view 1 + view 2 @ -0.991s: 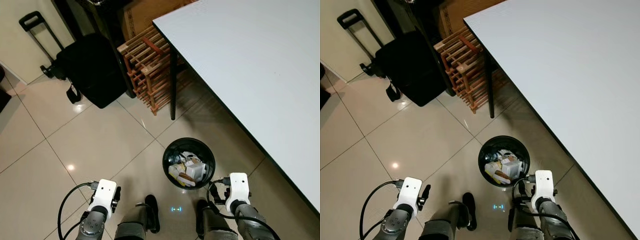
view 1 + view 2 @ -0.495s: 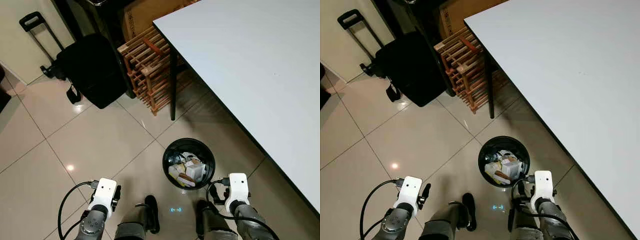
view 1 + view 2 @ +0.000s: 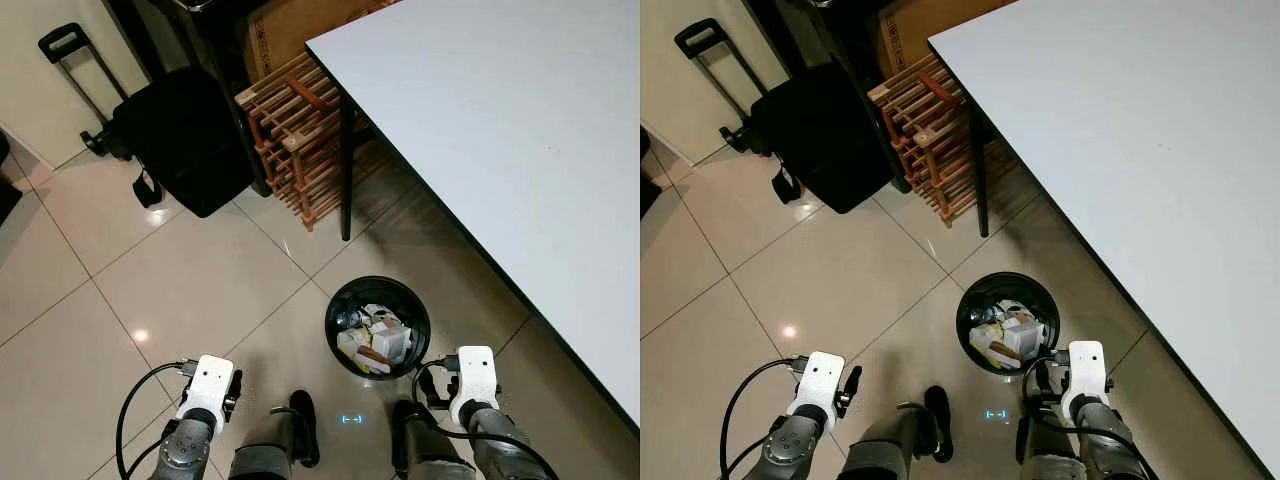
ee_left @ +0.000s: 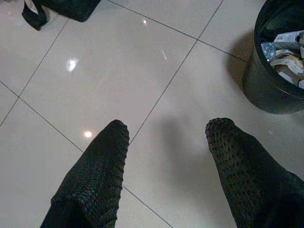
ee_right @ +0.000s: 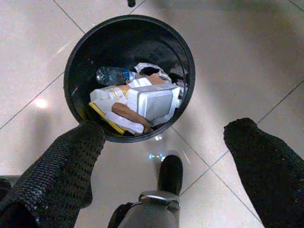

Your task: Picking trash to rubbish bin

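1. While the robot stands on the tiled floor (image 3: pixel 200 290), a round black rubbish bin (image 3: pixel 377 327) sits on the tiles just ahead of its feet, beside the white counter (image 3: pixel 500 130) and near the counter's black leg (image 3: pixel 346 165).
2. Bin contents: trash (image 5: pixel 135 102) lies inside, made up of a white carton, a clear plastic bottle (image 5: pixel 114 75), a brown wrapper and crumpled white paper; the pile stays below the bin's rim.
3. Right tool (image 5: pixel 164 137): hangs low, just beside the bin on its near right side. Its two black fingers (image 5: pixel 71 156) are spread wide apart, with nothing between them. In the right wrist view the bin's mouth lies straight past the fingertips, one finger overlapping the near rim.
4. Left tool (image 4: pixel 166 137): hangs low over bare tiles, well apart from the bin on its left. Fingers (image 4: pixel 102 164) spread wide, gripping nothing. In the left wrist view the bin's wall shows off to one side.
5. Beyond the bin, away from the robot: a wooden slatted rack (image 3: pixel 300 140) stands beside the counter leg, a black wheeled bag (image 3: pixel 185 135) with a pull handle rests on the floor farther left of the bin, and a cardboard box (image 3: pixel 300 30) is behind the rack.
6. Robot's dark feet (image 3: pixel 305 425) show near the bin, between the two arms
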### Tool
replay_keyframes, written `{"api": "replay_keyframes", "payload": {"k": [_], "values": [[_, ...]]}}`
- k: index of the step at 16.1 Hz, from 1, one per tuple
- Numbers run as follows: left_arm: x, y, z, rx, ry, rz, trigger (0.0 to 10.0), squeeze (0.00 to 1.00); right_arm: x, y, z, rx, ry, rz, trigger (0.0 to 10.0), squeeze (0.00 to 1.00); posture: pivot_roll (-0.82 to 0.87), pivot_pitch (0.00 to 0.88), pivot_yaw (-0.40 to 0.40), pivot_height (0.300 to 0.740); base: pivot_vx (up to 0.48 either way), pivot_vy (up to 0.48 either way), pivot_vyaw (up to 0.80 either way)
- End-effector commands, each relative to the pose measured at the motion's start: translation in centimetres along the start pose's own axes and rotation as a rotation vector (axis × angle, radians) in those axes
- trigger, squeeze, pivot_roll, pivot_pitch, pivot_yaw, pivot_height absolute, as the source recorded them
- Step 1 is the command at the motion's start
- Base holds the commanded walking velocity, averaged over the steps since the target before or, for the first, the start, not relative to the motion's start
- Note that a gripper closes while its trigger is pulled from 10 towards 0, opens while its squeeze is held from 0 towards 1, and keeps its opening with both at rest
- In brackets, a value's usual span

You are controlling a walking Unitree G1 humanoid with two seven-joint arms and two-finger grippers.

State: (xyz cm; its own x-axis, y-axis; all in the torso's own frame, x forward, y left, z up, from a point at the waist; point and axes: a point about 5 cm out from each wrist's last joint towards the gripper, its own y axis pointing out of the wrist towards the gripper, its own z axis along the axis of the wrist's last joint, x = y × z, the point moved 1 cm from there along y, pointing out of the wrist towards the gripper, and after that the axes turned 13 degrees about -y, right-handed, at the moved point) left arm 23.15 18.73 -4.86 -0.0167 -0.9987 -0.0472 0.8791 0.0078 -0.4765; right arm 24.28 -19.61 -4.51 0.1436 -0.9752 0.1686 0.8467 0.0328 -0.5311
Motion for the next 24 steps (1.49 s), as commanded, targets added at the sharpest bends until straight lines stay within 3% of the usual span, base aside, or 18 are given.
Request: {"api": "replay_keyframes", "payload": {"k": [1,5,24], "values": [[-0.44,-0.57,-1.25,-0.048,0.007,0.021,10.0,0.00,-0.29,-0.37,-1.07,-0.036,0.009,0.003,10.0,0.00,0.04,0.298,0.116,0.740,0.000,0.000,0.00],[-0.44,-0.49,-1.14,-0.047,0.006,0.025,10.0,0.00,-0.25,-0.35,-1.09,-0.040,0.023,0.002,10.0,0.00,0.04,0.307,0.116,0.740,0.000,0.000,0.00],[-0.63,-0.34,-0.94,-0.047,0.006,0.029,10.0,0.00,-0.30,-0.38,-1.35,-0.056,0.017,0.010,10.0,0.00,0.04,0.298,0.119,0.740,0.000,0.000,-0.78]]}}
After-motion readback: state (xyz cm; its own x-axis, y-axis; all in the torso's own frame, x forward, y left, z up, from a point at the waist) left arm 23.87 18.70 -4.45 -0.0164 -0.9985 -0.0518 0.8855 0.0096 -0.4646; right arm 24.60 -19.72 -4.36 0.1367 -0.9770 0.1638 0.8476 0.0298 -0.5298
